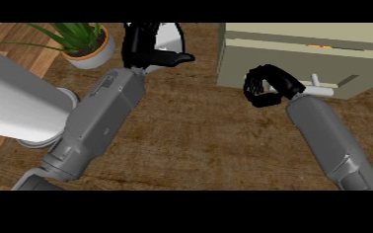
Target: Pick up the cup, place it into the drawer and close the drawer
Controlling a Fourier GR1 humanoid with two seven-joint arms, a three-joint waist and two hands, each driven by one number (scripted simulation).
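Drawer (291,61) first: from where we look down, it sits in the pale cabinet at the upper right, and a small white handle (318,90) pokes out of its front. We cannot tell whether it stands a little open or fully shut. Our right hand (264,88) hangs just in front of that handle with its fingers curled and nothing in them, so we judge the closing step is either in progress or just finished.

Our left hand (149,49) is up near the top edge, open and empty in front of a white object that we take not to be the cup (169,35), though the hand hides much of it. If that is so, the cup is already in the drawer, and at most the closing is left to do.

Below us is a worn brown wooden counter (197,138). A potted plant (82,42) stands at the upper left, and a large white cylinder (25,106) fills the left edge.
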